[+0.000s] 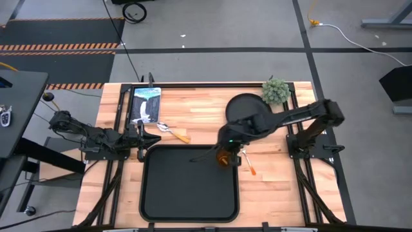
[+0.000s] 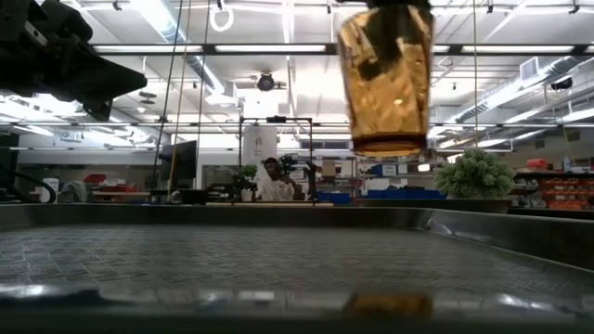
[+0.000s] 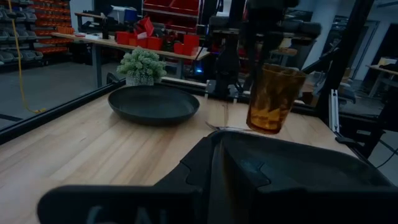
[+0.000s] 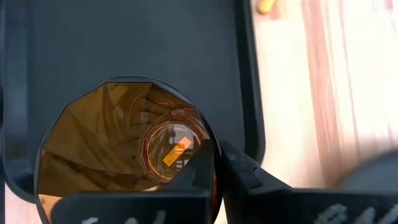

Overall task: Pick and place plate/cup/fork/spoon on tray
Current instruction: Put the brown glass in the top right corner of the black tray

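Right claw (image 1: 224,156) pinches the cup's (image 1: 223,159) rim, cup hanging upright above the tray's (image 1: 187,193) back right corner, clear of its floor.

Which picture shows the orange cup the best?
The low view: the cup hangs big and clear above the tray. The left wrist view shows it smaller, from the side. The right wrist view looks down inside it, and the high view shows only an orange speck under the right hand.

Right gripper (image 1: 223,158) clamped, raised
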You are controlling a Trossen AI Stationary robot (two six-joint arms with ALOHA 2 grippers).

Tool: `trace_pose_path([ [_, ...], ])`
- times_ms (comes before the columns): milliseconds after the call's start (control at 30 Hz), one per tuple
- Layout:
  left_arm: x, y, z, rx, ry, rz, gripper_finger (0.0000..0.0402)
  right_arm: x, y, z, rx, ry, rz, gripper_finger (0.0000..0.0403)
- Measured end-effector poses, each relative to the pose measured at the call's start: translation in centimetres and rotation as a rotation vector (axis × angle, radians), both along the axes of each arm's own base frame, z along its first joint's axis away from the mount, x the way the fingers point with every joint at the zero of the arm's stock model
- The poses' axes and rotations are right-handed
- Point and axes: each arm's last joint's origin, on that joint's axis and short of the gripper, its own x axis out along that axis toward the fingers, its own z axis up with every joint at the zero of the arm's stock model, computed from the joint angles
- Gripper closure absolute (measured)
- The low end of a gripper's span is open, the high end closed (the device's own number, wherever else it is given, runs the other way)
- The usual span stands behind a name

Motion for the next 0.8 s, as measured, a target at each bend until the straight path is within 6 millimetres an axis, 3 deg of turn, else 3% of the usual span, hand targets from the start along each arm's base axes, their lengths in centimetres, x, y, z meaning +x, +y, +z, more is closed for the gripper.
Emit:
trace_pose_path([
  [200, 0.0, 0.0, 0.0, 0.0, 0.0, 0.0, 0.0358, -2.1, -0.8, -1.9, 0.028, -0.01, -0.074, 0.039],
  [467, 0.0, 0.0, 0.0, 0.0, 0.001, 0.0, 0.0358, -1.5, -1.3, -4.7, 0.043, -0.047, -0.083, 0.039],
  [800, 0.0, 0.0, 0.0, 0.001, 0.001, 0.0, 0.0358, -0.7, -1.7, -5.8, 0.039, -0.081, -0.082, 0.0388],
])
